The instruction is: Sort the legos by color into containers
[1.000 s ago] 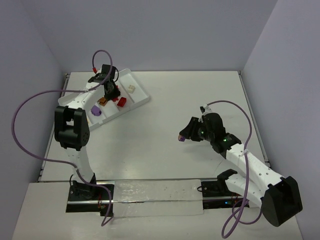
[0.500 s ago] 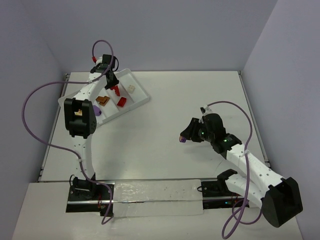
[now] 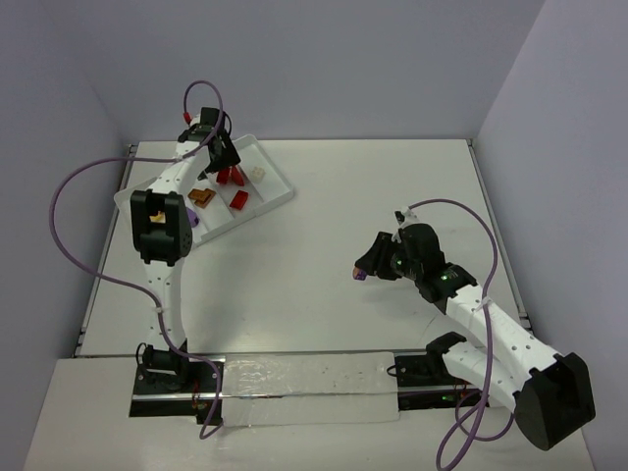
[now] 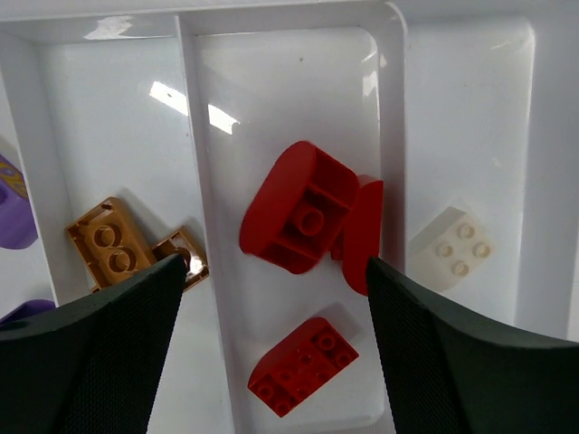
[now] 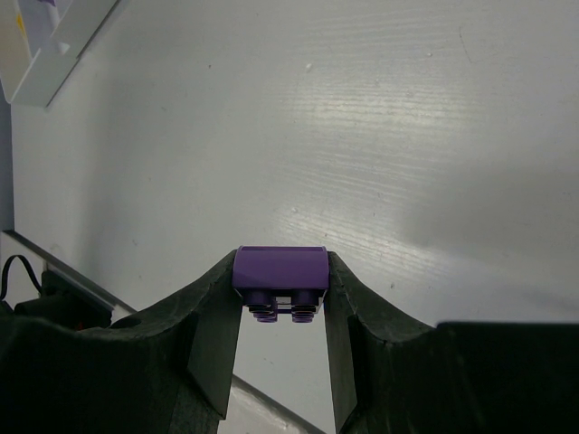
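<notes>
Legos first: three red bricks sit in the middle compartment of the tray. The biggest is a rounded one lying hollow side up. It's touching a second red piece that leans on the divider toward the white side. The third lies studs up, a bit apart from those two.

One compartment over on one side there are two brown bricks, touching each other. On the other side a lone white brick sits studs up. Past the brown ones, some purple bits peek in at the edge of the left wrist view. Any lettering on the studs is too small to read.

The left end effector hangs right over the tray's red compartment. Its fingers are spread wide with nothing between them, so it's open.

One purple brick isn't in the tray at all. It's pinched between both fingers of the right end effector, studs pointing down, so that one is closed on the brick. From the top view that end effector is well apart from the tray, off to its right and nearer the arm bases. It's well above the bare white bench, and the brick doesn't touch it.
</notes>
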Robot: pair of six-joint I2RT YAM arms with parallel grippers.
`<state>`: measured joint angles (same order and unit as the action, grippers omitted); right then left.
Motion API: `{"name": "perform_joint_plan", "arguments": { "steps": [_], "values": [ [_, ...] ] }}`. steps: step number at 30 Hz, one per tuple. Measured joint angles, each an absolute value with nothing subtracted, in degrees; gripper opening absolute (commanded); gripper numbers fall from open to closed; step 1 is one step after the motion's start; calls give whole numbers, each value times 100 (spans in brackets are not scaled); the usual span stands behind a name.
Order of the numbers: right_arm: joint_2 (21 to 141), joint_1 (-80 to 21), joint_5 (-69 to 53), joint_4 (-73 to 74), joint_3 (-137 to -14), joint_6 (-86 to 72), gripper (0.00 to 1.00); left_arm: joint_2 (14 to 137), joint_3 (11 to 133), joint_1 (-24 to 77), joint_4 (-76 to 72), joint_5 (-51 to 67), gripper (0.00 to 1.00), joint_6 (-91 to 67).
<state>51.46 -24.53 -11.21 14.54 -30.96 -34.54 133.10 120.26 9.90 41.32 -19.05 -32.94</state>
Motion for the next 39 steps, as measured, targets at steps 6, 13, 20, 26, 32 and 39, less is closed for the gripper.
{"name": "perform_joint_plan", "arguments": {
  "steps": [6, 13, 20, 26, 32, 39],
  "values": [
    [5246, -2455, -1183, 1425, -3119, -3461, 0, 12741, 11900, 1113, 4143, -1602, 86, -3132],
    [6287, -3209, -1057, 1376, -3766, -3516, 0, 10364, 10147, 1531, 3591, -1144, 86, -3087],
    [7933, -4380, -1053, 1005, -4781, -3702, 3, 8722, 8622, 1516, 3329, -1084, 86, -3280],
    [9343, -4730, -1027, 725, -5608, -3913, 20, 8508, 7592, 1507, 3400, -1130, 87, -3486],
    [9954, -4744, -982, 670, -5892, -4001, 60, 8418, 6995, 1521, 3410, -1040, 94, -3604],
    [10230, -4744, -977, 664, -6172, -3996, 79, 7991, 6574, 1650, 3399, -969, 94, -3731]
  ]
}}
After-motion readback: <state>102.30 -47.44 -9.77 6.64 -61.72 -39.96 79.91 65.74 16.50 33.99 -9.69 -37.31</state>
